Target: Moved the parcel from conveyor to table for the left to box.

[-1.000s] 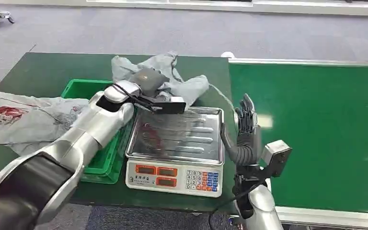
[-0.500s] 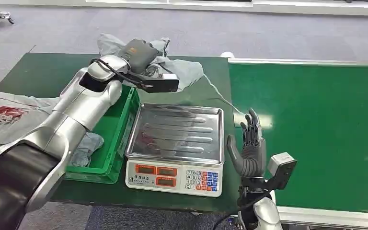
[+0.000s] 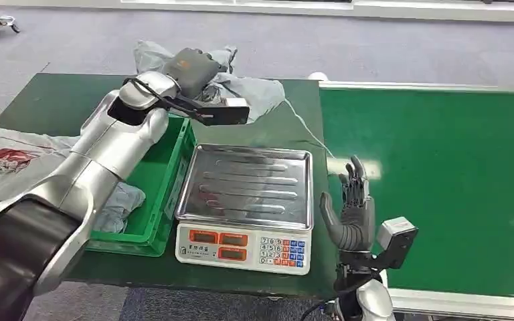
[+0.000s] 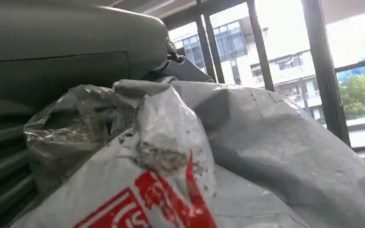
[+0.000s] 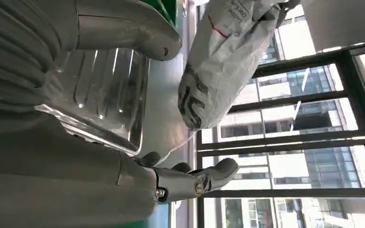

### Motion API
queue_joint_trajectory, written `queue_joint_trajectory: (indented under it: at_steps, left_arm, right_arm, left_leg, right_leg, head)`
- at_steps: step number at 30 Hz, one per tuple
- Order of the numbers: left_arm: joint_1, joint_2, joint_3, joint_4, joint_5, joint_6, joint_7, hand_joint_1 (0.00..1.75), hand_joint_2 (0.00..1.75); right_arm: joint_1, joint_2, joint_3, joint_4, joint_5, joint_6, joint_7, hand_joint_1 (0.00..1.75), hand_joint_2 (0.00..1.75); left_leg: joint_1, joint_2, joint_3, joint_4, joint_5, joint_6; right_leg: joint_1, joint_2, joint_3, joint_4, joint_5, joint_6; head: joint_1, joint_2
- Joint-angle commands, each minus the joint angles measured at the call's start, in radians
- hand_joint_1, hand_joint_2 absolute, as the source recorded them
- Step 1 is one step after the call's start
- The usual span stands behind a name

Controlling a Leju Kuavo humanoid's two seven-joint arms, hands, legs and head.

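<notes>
Since a moment ago the left hand (image 3: 189,67) rises a little farther from the scale (image 3: 246,207), carrying the parcel (image 3: 241,90) up past the scale's far edge. That hand grips the crumpled grey parcel, which hangs above the far side of the worktop (image 3: 53,100), behind the scale and the crate (image 3: 150,194). Its red print shows close up at the left wrist (image 4: 138,209). To the right of the scale the right hand (image 3: 351,207) stands upright, fingers spread and holding nothing, beside the conveyor (image 3: 442,180). Another grey bag (image 3: 13,164) lies left of the crate.
</notes>
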Motion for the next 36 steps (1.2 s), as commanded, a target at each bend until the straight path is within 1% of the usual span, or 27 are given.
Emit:
queue_joint_trajectory:
  at_steps: [1, 3, 4, 5, 6, 7, 8, 9, 10, 11, 13, 14, 15, 16, 17, 18, 19, 20, 22, 24, 30, 31, 34, 36]
  left_arm:
    - [0.049, 0.083, 0.016, -0.130, -0.015, 0.004, 0.061, 1.75, 1.75]
    - [0.119, 0.153, 0.050, -0.180, -0.019, 0.035, 0.072, 1.75, 1.75]
    - [0.182, 0.213, 0.085, -0.226, -0.012, 0.052, 0.073, 1.75, 1.75]
    - [0.320, 0.312, 0.167, -0.317, -0.028, 0.026, 0.205, 1.75, 1.75]
    - [0.518, 0.426, 0.261, -0.413, -0.004, 0.104, 0.181, 1.75, 1.75]
    - [0.600, 0.416, 0.294, -0.462, -0.023, 0.112, 0.201, 1.75, 1.75]
    - [0.688, 0.463, 0.405, -0.360, -0.019, 0.247, 0.058, 1.75, 1.75]
    - [0.698, 0.438, 0.448, -0.338, -0.064, 0.259, 0.039, 1.75, 1.75]
    - [0.699, 0.412, 0.473, -0.350, -0.100, 0.248, 0.040, 1.75, 1.75]
    - [0.697, 0.392, 0.494, -0.371, -0.130, 0.225, 0.041, 1.75, 1.75]
    - [0.682, 0.369, 0.507, -0.404, -0.161, 0.180, 0.053, 1.75, 1.75]
    - [0.679, 0.366, 0.507, -0.409, -0.165, 0.172, 0.055, 1.75, 1.75]
    - [0.677, 0.363, 0.508, -0.416, -0.168, 0.164, 0.057, 1.75, 1.75]
    - [0.674, 0.363, 0.507, -0.419, -0.170, 0.160, 0.057, 1.75, 1.75]
    - [0.696, 0.358, 0.524, -0.434, -0.179, 0.148, 0.076, 1.75, 1.75]
    - [0.715, 0.357, 0.533, -0.446, -0.180, 0.149, 0.077, 1.75, 1.75]
    - [0.729, 0.364, 0.540, -0.453, -0.179, 0.149, 0.076, 1.75, 1.75]
    - [0.736, 0.368, 0.548, -0.459, -0.181, 0.145, 0.077, 1.75, 1.75]
    - [0.740, 0.375, 0.554, -0.458, -0.180, 0.145, 0.076, 1.75, 1.75]
    - [0.763, 0.383, 0.580, -0.475, -0.163, 0.130, 0.057, 1.75, 1.75]
    - [0.848, 0.399, 0.624, -0.546, -0.095, 0.114, 0.006, 1.75, 1.75]
    - [0.856, 0.390, 0.634, -0.565, -0.072, 0.113, -0.005, 0.00, 1.75]
    - [0.868, 0.378, 0.637, -0.616, 0.006, 0.087, -0.043, 0.00, 1.75]
    - [0.898, 0.374, 0.637, -0.688, 0.078, 0.066, -0.071, 0.00, 1.75]
  right_arm:
    - [0.099, -0.021, -0.093, -0.100, 0.014, 0.004, -0.002, 0.00, 1.75]
    - [0.120, -0.017, -0.114, -0.118, 0.015, 0.002, -0.003, 0.00, 1.75]
    - [0.139, -0.013, -0.129, -0.137, 0.015, 0.000, -0.003, 0.00, 1.75]
    - [0.169, 0.002, -0.155, -0.168, 0.023, -0.025, -0.022, 0.00, 1.75]
    - [0.214, -0.001, -0.169, -0.213, 0.004, -0.002, -0.027, 0.00, 1.75]
    - [0.238, 0.004, -0.182, -0.229, 0.018, 0.003, -0.027, 0.00, 1.75]
    - [0.253, 0.008, -0.183, -0.254, 0.028, 0.026, -0.005, 0.00, 1.75]
    - [0.253, 0.014, -0.183, -0.250, 0.047, 0.030, 0.009, 0.00, 1.75]
    - [0.246, 0.021, -0.181, -0.241, 0.054, 0.030, 0.011, 0.00, 1.75]
    - [0.242, 0.023, -0.178, -0.237, 0.057, 0.029, 0.011, 0.00, 1.75]
    - [0.233, 0.022, -0.176, -0.228, 0.059, 0.027, 0.011, 0.00, 1.75]
    - [0.232, 0.022, -0.176, -0.227, 0.059, 0.027, 0.011, 0.00, 1.75]
    - [0.232, 0.021, -0.176, -0.227, 0.059, 0.027, 0.011, 0.00, 1.75]
    - [0.231, 0.021, -0.176, -0.227, 0.059, 0.027, 0.011, 0.00, 1.75]
    - [0.223, 0.016, -0.169, -0.220, 0.075, 0.024, 0.025, 0.00, 1.75]
    - [0.213, 0.015, -0.166, -0.209, 0.078, 0.020, 0.029, 0.00, 1.75]
    - [0.201, 0.014, -0.164, -0.200, 0.078, 0.017, 0.031, 0.00, 1.75]
    - [0.193, 0.011, -0.159, -0.188, 0.077, 0.013, 0.034, 0.00, 1.75]
    - [0.189, 0.009, -0.156, -0.182, 0.077, 0.012, 0.034, 0.00, 1.75]
    - [0.178, -0.003, -0.140, -0.164, 0.067, 0.000, 0.035, 0.00, 1.75]
    - [0.159, -0.030, -0.108, -0.124, 0.035, -0.019, 0.031, 0.00, 1.75]
    - [0.157, -0.035, -0.102, -0.122, 0.031, -0.023, 0.028, 0.00, 1.75]
    - [0.152, -0.043, -0.091, -0.115, 0.023, -0.030, 0.028, 0.00, 1.75]
    - [0.150, -0.045, -0.087, -0.111, 0.021, -0.033, 0.029, 0.00, 1.75]
  left_leg:
    - [0.000, 0.000, 0.002, -0.002, 0.000, 0.001]
    - [-0.001, 0.003, 0.003, -0.003, 0.000, 0.001]
    - [-0.001, 0.003, 0.003, -0.003, -0.001, 0.001]
    - [-0.002, 0.007, 0.007, -0.006, -0.001, 0.001]
    - [-0.002, 0.008, 0.006, -0.005, -0.001, 0.001]
    - [-0.005, 0.016, 0.013, -0.009, -0.003, 0.000]
    - [-0.005, 0.022, 0.017, -0.014, -0.003, -0.001]
    - [-0.006, 0.023, 0.014, -0.017, -0.004, 0.000]
    - [-0.006, 0.028, 0.019, -0.019, -0.007, -0.003]
    - [-0.007, 0.026, 0.020, -0.017, -0.013, -0.003]
    - [-0.003, 0.026, 0.030, -0.013, -0.014, -0.005]
    - [-0.002, 0.020, 0.026, -0.011, -0.012, -0.005]
    - [0.000, 0.019, 0.024, -0.011, -0.012, -0.005]
    - [0.000, 0.014, 0.022, -0.011, -0.011, -0.005]
    - [-0.002, 0.011, 0.021, -0.011, -0.011, -0.005]
    - [0.000, 0.011, 0.022, -0.011, -0.012, -0.005]
    - [-0.001, 0.013, 0.022, -0.012, -0.012, -0.005]
    - [0.000, 0.014, 0.023, -0.013, -0.012, -0.005]
    - [-0.001, 0.015, 0.022, -0.013, -0.012, -0.005]
    - [-0.001, 0.013, 0.021, -0.012, -0.012, -0.005]
    - [0.001, 0.015, 0.023, -0.013, -0.012, -0.005]
    - [0.000, 0.014, 0.022, -0.013, -0.012, -0.006]
    - [0.001, 0.012, 0.022, -0.013, -0.012, -0.005]
    - [0.001, 0.011, 0.022, -0.013, -0.012, -0.005]
  right_leg:
    - [0.000, -0.001, 0.002, -0.002, 0.000, 0.000]
    - [0.000, 0.001, 0.002, -0.002, 0.000, 0.000]
    - [-0.001, 0.003, 0.002, -0.002, 0.000, 0.000]
    - [-0.001, 0.006, 0.004, -0.004, 0.001, 0.000]
    - [-0.002, 0.008, 0.003, -0.003, 0.001, 0.000]
    - [-0.006, 0.015, 0.005, -0.003, 0.000, 0.000]
    - [-0.007, 0.022, 0.009, -0.006, 0.001, -0.001]
    - [-0.010, 0.023, 0.011, -0.005, 0.000, -0.001]
    - [-0.009, 0.027, 0.012, -0.006, -0.001, -0.004]
    - [-0.010, 0.026, 0.014, -0.003, -0.007, -0.004]
    - [-0.006, 0.026, 0.014, -0.001, -0.011, -0.007]
    - [-0.005, 0.021, 0.011, -0.001, -0.010, -0.006]
    - [-0.003, 0.020, 0.011, -0.001, -0.011, -0.006]
    - [-0.003, 0.015, 0.011, -0.001, -0.012, -0.006]
    - [-0.003, 0.012, 0.010, 0.000, -0.013, -0.006]
    - [0.000, 0.011, 0.012, -0.002, -0.012, -0.006]
    - [-0.001, 0.014, 0.012, -0.001, -0.012, -0.006]
    - [0.000, 0.014, 0.014, -0.003, -0.011, -0.006]
    - [-0.002, 0.014, 0.013, -0.003, -0.011, -0.006]
    - [-0.002, 0.013, 0.012, -0.001, -0.011, -0.007]
    - [-0.002, 0.015, 0.013, -0.004, -0.011, -0.007]
    - [-0.003, 0.014, 0.012, -0.002, -0.012, -0.007]
    - [-0.001, 0.012, 0.013, -0.003, -0.011, -0.007]
    - [-0.002, 0.011, 0.014, -0.003, -0.012, -0.007]
  head:
    - [0.000, 0.000]
    - [0.000, 0.000]
    - [0.001, 0.000]
    - [0.001, 0.000]
    - [0.001, 0.000]
    - [0.000, 0.000]
    - [0.002, 0.000]
    - [0.001, 0.000]
    - [0.000, 0.000]
    - [0.000, 0.000]
    - [-0.001, 0.000]
    - [0.000, 0.000]
    - [0.000, 0.000]
    - [0.000, 0.000]
    - [0.000, 0.000]
    - [0.001, 0.000]
    - [0.000, 0.000]
    - [0.000, 0.000]
    - [0.000, 0.000]
    - [0.000, 0.000]
    - [0.000, 0.000]
    - [0.000, 0.000]
    - [0.000, 0.000]
    - [0.000, 0.000]
